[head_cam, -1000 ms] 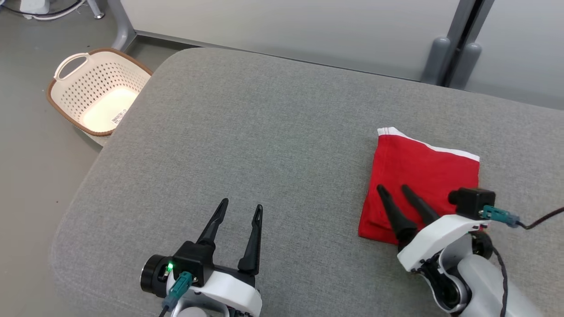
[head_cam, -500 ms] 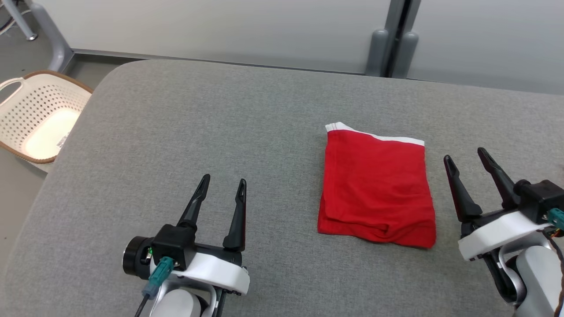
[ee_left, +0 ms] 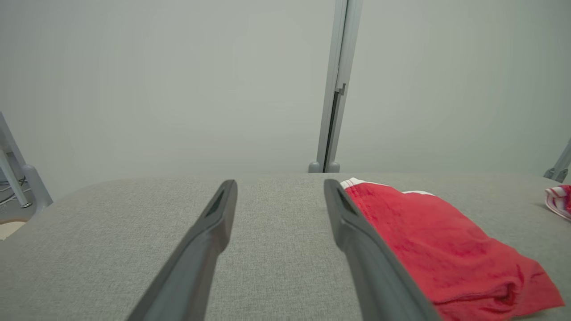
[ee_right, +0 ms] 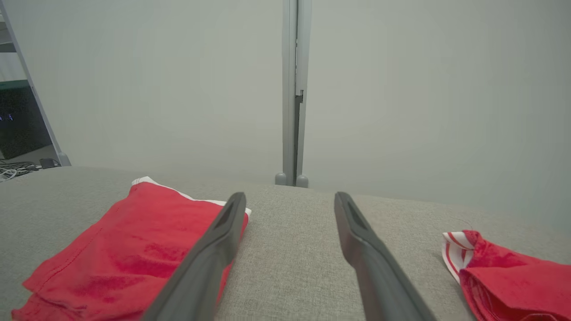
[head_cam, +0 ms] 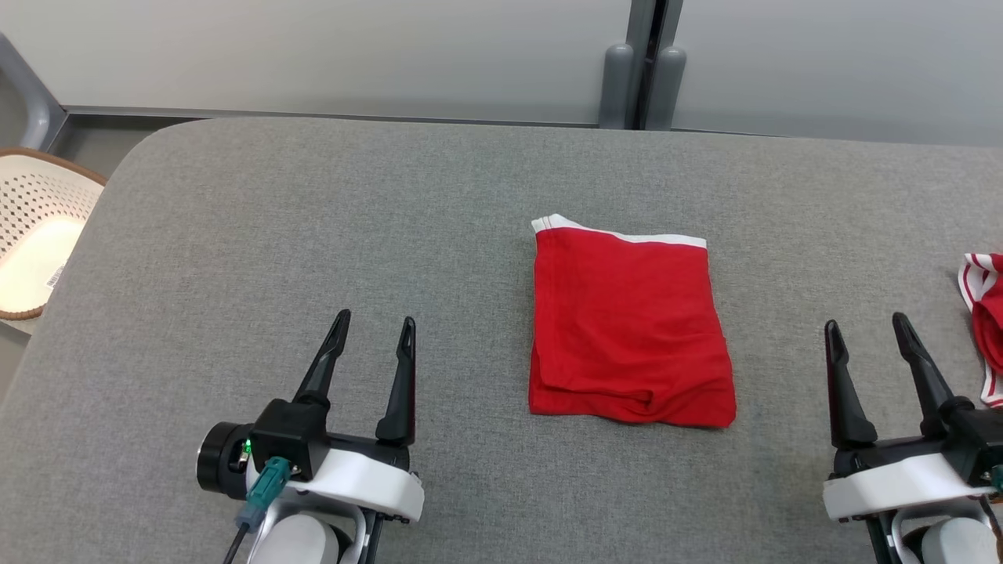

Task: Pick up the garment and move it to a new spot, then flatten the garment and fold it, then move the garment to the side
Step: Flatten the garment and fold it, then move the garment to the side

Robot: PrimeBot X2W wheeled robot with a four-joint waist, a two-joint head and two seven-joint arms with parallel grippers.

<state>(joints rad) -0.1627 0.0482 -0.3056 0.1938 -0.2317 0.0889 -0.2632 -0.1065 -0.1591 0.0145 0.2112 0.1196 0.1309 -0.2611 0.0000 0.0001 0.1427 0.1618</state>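
A red garment [head_cam: 628,330] with a white band along its far edge lies folded flat on the grey table [head_cam: 313,235], a little right of centre. My left gripper [head_cam: 374,323] rests open at the lower left, well apart from the cloth. My right gripper [head_cam: 867,325] stands open at the lower right, to the right of the garment and clear of it. In the left wrist view the garment [ee_left: 437,243] lies right of the open gripper [ee_left: 280,188]. In the right wrist view the garment [ee_right: 134,240] lies left of the open gripper [ee_right: 290,199].
A second red and white striped cloth [head_cam: 986,313] lies bunched at the table's right edge, and this cloth [ee_right: 504,272] is also at the right in the right wrist view. A cream laundry basket [head_cam: 23,235] stands on the floor at the left. A grey partition wall [head_cam: 470,55] runs behind the table.
My right gripper has drawn back off the folded garment and now stands to its right. The head camera has swung right, so the basket slid left and the second cloth came into view.
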